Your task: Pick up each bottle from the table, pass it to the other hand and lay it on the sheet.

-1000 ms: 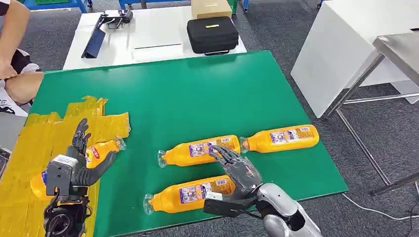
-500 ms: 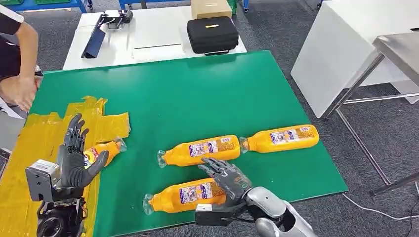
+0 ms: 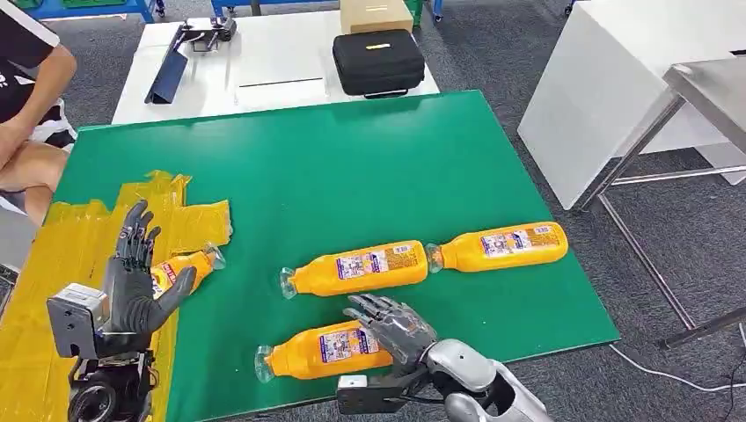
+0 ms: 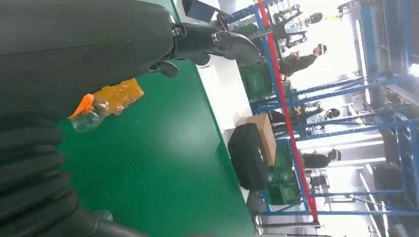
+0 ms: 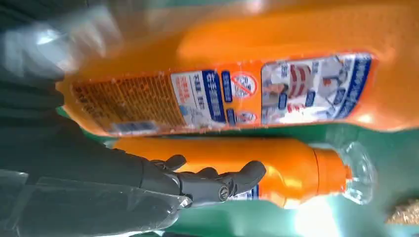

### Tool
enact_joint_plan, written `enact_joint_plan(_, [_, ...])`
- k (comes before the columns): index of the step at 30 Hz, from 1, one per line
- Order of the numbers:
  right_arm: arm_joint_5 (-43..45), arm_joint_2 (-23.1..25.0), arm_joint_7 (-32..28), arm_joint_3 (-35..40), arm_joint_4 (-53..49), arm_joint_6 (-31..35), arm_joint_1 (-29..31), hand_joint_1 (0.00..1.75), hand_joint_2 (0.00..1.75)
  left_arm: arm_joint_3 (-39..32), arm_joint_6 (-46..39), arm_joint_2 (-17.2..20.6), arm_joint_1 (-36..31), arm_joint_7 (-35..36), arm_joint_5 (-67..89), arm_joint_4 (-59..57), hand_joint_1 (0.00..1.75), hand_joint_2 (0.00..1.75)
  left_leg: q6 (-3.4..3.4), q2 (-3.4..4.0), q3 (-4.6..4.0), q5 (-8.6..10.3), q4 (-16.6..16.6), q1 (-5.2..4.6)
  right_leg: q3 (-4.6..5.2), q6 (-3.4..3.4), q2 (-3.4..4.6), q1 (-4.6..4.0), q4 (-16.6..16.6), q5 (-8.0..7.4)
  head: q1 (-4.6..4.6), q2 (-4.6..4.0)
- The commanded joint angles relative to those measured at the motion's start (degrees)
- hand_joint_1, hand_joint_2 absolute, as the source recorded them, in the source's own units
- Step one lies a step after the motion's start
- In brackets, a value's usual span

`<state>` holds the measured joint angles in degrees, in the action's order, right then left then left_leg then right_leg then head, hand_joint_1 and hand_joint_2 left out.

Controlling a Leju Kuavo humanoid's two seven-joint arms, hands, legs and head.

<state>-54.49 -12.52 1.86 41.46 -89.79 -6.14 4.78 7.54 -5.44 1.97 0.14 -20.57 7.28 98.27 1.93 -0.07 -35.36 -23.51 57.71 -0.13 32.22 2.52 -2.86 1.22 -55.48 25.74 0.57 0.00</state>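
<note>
Grey carpet floor, green table (image 3: pixel 352 167) in front of you, a white table (image 3: pixel 273 66) behind it carrying a black case (image 3: pixel 378 61). Yellow sheet (image 3: pixel 53 255) covers the green table's left end. Four orange bottles, all lying flat, clear caps, blue-and-white labels. One bottle (image 3: pixel 180 268) lies on the sheet's right edge, just beside your left hand (image 3: pixel 132 281), which is upright with fingers spread and holding nothing. Your right hand (image 3: pixel 396 327) is spread, fingers apart over the right end of the nearest bottle (image 3: pixel 325 347); can't tell if it touches. Middle bottle (image 3: pixel 356 266) and far-right bottle (image 3: pixel 501 246) lie end to end beyond it. A person's arm (image 3: pixel 31 132) is at the top left corner.
</note>
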Motion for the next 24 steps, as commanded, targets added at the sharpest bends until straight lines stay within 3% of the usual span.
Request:
enact_joint_plan(1, [-0.7,1.0,1.6,2.3,6.6,-2.0,2.4,0.0,1.75,1.7,-0.6,0.1,-2.4,0.6,0.0,-2.0,0.0,1.75,-0.12,0.06,0.26,-0.08,-0.1,0.07,-0.29,-0.15,0.27,-0.05,0.1,0.05,0.0,-0.02])
enact_joint_plan(12, [-2.8,0.8,4.3,3.4,11.4,-5.9,2.9,0.0,1.75,2.6,-0.8,0.1,-3.3,1.1,0.0,-2.8,0.0,1.75,-0.09,0.0,0.27,-0.03,-0.1,0.07,-0.29,-0.12,0.14,-0.05,0.1,0.03,0.0,-0.02])
enact_joint_plan(13, [-2.9,1.0,4.4,3.3,12.0,-6.1,2.9,0.21,1.75,2.8,-0.8,0.1,-3.4,1.2,0.0,-2.8,0.0,1.75,-0.13,-0.01,0.37,-0.06,-0.1,0.09,-0.4,-0.17,0.19,-0.07,0.2,0.06,-0.02,0.0])
enact_joint_plan(14, [-3.1,1.1,4.5,3.4,12.4,-6.2,2.9,1.4,1.75,2.9,-0.9,0.2,-3.4,1.2,-0.1,-2.8,0.0,1.75,-0.1,-0.01,0.3,-0.04,-0.1,0.09,-0.34,-0.13,0.13,-0.06,0.2,0.03,-0.02,-0.02])
enact_joint_plan(15, [-3.5,1.1,4.7,3.7,12.8,-6.2,2.9,1.57,1.75,2.9,-1.0,0.2,-3.3,1.3,-0.1,-2.7,0.0,1.75,-0.13,-0.01,0.4,-0.06,-0.1,0.1,-0.44,-0.17,0.19,-0.07,0.2,0.06,-0.02,-0.02])
enact_joint_plan(17, [-3.5,1.2,4.7,3.6,13.1,-6.1,2.9,1.75,1.75,2.8,-1.2,0.1,-3.2,1.4,-0.2,-2.6,0.0,1.75,-0.13,-0.01,0.44,-0.06,-0.1,0.1,-0.46,-0.17,0.18,-0.07,0.2,0.06,-0.02,-0.02])
enact_joint_plan(24, [-3.5,0.6,4.4,4.3,12.8,-5.1,3.4,1.75,1.75,1.7,-1.0,-1.1,-2.4,2.2,0.0,-1.4,0.0,1.75,-0.09,0.06,0.52,-0.05,-0.1,0.08,-0.32,-0.14,0.15,-0.06,0.2,0.04,0.0,0.0])
